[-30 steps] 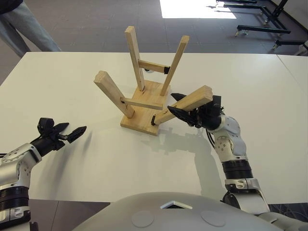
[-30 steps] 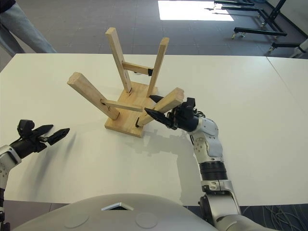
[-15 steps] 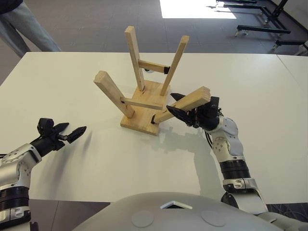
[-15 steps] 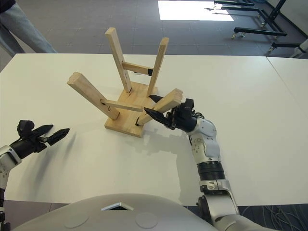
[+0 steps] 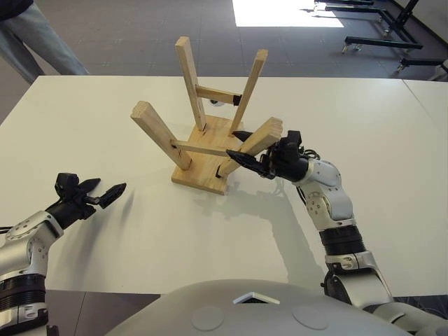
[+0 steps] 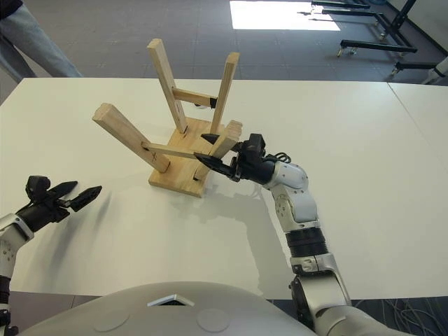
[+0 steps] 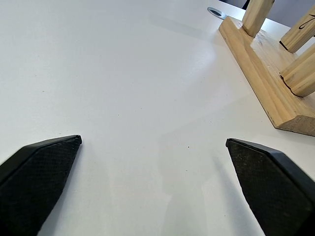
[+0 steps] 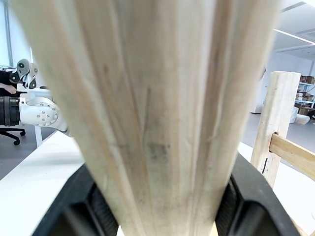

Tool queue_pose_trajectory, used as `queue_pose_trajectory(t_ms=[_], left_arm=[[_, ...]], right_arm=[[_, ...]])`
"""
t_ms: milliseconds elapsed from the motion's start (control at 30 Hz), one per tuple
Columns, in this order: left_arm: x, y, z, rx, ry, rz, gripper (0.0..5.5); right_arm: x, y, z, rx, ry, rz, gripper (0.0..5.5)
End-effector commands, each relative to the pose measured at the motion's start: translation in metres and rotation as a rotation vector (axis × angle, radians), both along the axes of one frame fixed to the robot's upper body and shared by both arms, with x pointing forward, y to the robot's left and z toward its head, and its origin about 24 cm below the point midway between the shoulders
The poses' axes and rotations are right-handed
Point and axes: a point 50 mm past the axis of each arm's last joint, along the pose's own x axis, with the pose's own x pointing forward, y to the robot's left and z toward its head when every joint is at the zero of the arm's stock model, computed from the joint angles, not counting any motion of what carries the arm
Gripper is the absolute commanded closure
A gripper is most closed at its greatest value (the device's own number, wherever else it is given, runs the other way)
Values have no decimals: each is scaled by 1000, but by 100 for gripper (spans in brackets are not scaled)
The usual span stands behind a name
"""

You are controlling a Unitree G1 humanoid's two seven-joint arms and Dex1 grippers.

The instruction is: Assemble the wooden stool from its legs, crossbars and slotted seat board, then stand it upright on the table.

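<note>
On the table (image 5: pixel 364 119), seat board (image 5: pixel 201 173) holding four legs (image 5: pixel 190 77) upward, right gripper (image 5: pixel 232 145) clamped on its near-right leg (image 5: pixel 264 135), left gripper (image 5: pixel 109 187) gaping empty, well to its left.

A pale wooden stool leg (image 8: pixel 152 113) looms close, clamped between the black fingers of the right claw (image 8: pixel 162 211); beyond, a second leg (image 8: pixel 276 113) meets a crossbar (image 8: pixel 294 154) above the white counter (image 8: pixel 34 182)

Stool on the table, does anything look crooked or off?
Yes. The stool rests upside down on its seat board, and two legs splay outward: the near-left leg and the near-right leg in the right gripper.
</note>
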Motion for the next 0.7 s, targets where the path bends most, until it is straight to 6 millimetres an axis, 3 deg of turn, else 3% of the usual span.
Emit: queue_pose_trajectory(t_ms=[33, 700], left_arm=[[-33, -11, -41, -70, 222, 26, 10], [-29, -22, -31, -78, 193, -11, 10]], right_arm=[[0, 5, 1, -53, 8, 20, 344], [0, 11, 3, -103, 8, 0, 344]])
